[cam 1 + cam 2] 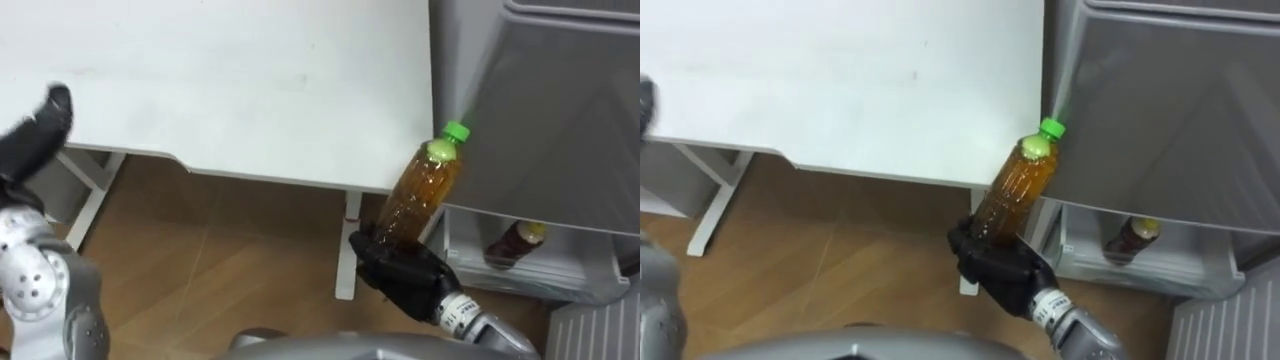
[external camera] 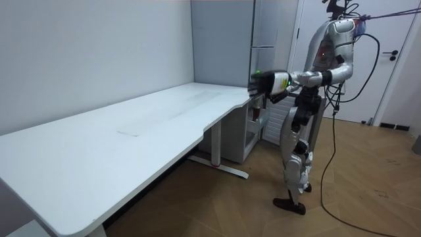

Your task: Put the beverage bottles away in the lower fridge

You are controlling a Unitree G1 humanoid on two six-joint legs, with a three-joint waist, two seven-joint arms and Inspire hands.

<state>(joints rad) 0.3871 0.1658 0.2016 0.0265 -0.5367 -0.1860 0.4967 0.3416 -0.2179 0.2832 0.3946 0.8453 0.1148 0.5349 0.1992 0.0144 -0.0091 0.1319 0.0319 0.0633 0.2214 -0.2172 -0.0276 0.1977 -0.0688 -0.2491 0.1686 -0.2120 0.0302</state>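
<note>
Clutching a tea bottle past the table's corner, the right hand should lower it upright into the lower fridge

The bottle was clear, glossy plastic with ridged walls and an opaque green plastic cap. The right hand closed round it was matt black, plastic or rubber by its look. The left hand had the same matt black finish. The bench had a smooth, matt white top. The fridge was smooth grey with a dull satin sheen. The floor looked like wood boards, faintly glossy.
</note>
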